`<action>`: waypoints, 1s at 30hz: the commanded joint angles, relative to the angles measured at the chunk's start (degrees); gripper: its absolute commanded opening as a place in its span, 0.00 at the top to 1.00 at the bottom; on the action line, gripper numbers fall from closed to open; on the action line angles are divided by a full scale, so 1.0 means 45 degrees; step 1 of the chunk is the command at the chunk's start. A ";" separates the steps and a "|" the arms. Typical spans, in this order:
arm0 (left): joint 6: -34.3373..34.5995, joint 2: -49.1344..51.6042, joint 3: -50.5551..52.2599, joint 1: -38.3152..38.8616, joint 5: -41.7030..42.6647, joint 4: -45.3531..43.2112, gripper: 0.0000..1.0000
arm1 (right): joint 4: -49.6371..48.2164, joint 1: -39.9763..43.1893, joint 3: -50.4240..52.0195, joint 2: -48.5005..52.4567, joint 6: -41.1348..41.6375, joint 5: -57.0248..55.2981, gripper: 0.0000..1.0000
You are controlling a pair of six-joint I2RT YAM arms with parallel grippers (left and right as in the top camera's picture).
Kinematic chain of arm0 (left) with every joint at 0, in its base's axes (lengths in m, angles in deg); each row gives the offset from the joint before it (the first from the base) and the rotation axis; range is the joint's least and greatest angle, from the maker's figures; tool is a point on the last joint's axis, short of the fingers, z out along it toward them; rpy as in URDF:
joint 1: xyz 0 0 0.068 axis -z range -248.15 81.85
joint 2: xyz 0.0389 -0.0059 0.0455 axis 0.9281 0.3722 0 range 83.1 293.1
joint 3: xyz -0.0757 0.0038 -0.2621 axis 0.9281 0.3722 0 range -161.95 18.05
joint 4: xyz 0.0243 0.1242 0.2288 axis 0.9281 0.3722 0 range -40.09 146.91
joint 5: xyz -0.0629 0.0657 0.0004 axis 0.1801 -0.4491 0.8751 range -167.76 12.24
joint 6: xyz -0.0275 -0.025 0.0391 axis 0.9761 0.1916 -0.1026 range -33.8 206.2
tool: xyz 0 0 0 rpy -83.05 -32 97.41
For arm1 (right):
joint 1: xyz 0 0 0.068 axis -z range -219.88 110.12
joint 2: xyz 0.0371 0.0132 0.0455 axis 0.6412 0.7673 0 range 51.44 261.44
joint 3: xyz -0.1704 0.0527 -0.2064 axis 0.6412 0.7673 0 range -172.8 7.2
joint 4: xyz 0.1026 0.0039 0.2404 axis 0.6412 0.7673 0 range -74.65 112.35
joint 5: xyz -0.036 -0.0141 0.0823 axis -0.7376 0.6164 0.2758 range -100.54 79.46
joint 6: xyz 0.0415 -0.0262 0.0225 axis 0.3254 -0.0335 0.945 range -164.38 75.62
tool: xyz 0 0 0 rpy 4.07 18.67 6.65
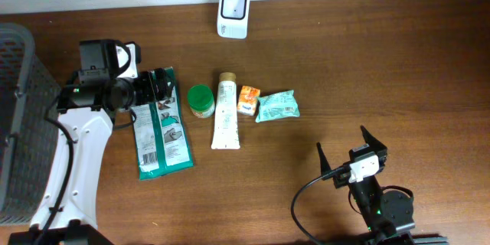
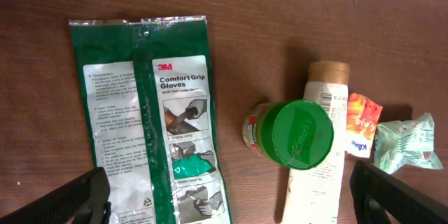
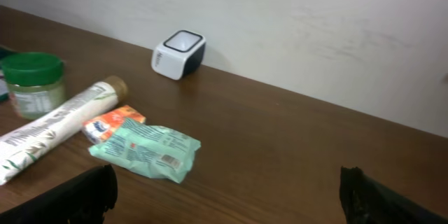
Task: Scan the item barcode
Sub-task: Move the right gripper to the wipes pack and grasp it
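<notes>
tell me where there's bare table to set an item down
Widest: the table right of the scanner, behind the teal packet. Also in front of the tube, toward the right hand. Crowded: glove pack through jar, tube and orange packet.

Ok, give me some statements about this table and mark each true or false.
1. The left gripper is open and holds nothing. True.
2. The green-lidded jar sits between the gloves packet and the tube. True.
3. The scanner lies on the gloves packet. False: it stands apart at the far edge of the table.
4. The right gripper grips the teal packet. False: it is open and empty; the packet lies on the table.
</notes>
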 commanded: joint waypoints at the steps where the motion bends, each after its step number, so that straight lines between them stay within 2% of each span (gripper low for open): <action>1: -0.0209 -0.0049 -0.0097 0.0005 0.0044 0.0019 0.01 | 0.0034 -0.0063 -0.0500 -0.0010 0.0223 0.1243 0.02; 4: -0.0204 -0.0049 -0.0097 0.0005 0.0049 0.0019 0.01 | 0.0272 -0.0058 -0.1880 0.0661 0.0306 0.1588 0.02; 7: -0.0204 -0.0049 -0.0097 0.0005 0.0049 0.0019 0.00 | 0.1224 -0.0063 -0.3920 0.2273 0.0306 0.2035 0.02; 17: -0.0204 -0.0049 -0.0097 0.0005 0.0049 0.0019 0.01 | 0.7023 -0.0063 -1.1876 1.0151 0.0296 0.2739 0.02; 24: -0.0204 -0.0049 -0.0097 0.0005 0.0049 0.0019 0.01 | 0.9802 -0.0063 -1.5761 1.4994 0.0301 0.4138 0.02; 26: -0.0204 -0.0049 -0.0097 0.0005 0.0049 0.0019 0.01 | 0.9957 -0.0063 -1.6393 1.6407 0.0306 0.5119 0.02; 30: -0.0204 -0.0049 -0.0097 0.0005 0.0044 0.0019 0.01 | 0.8796 -0.0063 -1.6388 1.8209 0.1146 0.5945 0.02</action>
